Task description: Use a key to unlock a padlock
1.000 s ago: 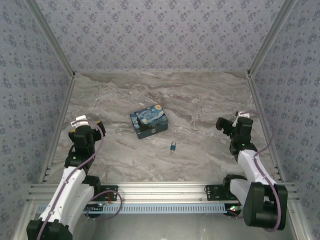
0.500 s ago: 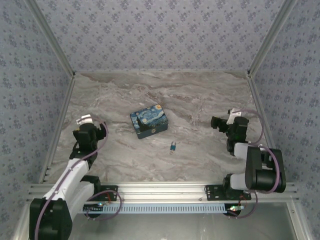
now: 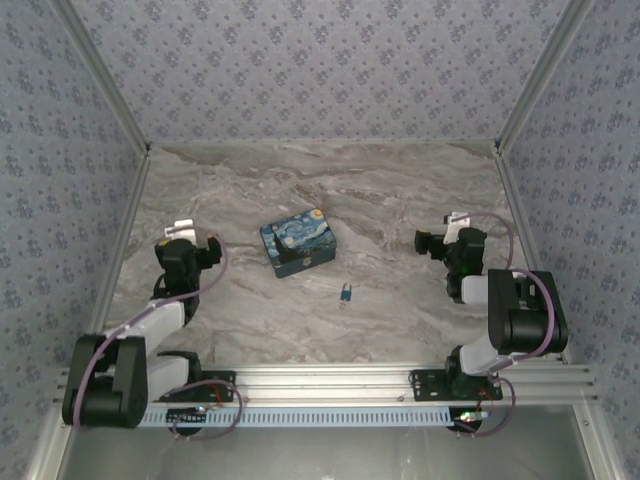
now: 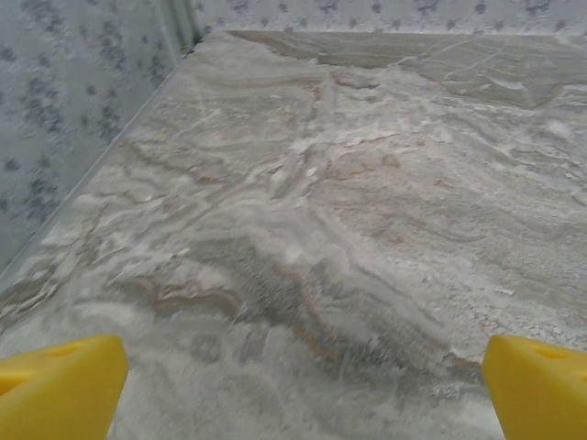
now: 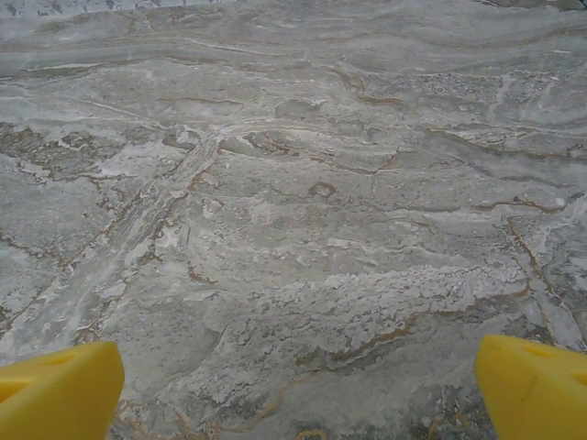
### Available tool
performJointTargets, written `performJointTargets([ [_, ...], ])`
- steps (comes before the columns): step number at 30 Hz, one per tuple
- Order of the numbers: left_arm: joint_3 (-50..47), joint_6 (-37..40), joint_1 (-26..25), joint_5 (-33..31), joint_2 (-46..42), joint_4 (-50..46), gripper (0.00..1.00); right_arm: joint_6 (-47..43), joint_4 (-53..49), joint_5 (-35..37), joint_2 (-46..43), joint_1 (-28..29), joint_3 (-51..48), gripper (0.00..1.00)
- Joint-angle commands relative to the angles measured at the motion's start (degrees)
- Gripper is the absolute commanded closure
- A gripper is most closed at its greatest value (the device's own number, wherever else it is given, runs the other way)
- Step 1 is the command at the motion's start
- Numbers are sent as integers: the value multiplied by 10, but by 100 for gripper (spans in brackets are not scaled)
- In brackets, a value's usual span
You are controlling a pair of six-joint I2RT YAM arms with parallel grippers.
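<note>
Teal padlock [image 3: 345, 291] on marble counter [image 3: 400, 190], near painted box [image 3: 297, 243], grey speck just beside it possibly the key [image 3: 341, 302], left tool [image 4: 303, 390] and right tool [image 5: 298, 390] both spread wide, holding nothing.

The padlock [image 3: 345, 293] lies on the table [image 3: 400, 200] just before the box [image 3: 297, 242].

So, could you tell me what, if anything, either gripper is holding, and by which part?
Nothing is held: left gripper and right gripper are both open; the padlock lies apart.
</note>
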Motion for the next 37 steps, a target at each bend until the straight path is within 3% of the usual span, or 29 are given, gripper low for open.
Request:
performJointTargets([
  [1, -8, 51, 3, 54, 47, 153, 1, -15, 8, 17, 3, 3, 12, 0],
  [8, -27, 68, 8, 106, 186, 298, 1, -15, 8, 19, 3, 4, 12, 0],
  [10, 13, 61, 11, 94, 212, 254, 1, -14, 7, 20, 2, 4, 13, 0],
  [11, 51, 45, 24, 98, 203, 166, 1, -15, 7, 20, 3, 4, 13, 0],
  [12, 73, 22, 56, 140, 211, 138, 1, -16, 7, 21, 2, 4, 13, 0],
  [13, 69, 10, 75, 174, 209, 144, 1, -16, 7, 20, 3, 4, 14, 0],
  [37, 72, 15, 62, 144, 209, 137, 0, -16, 2, 46, 2, 13, 15, 0],
])
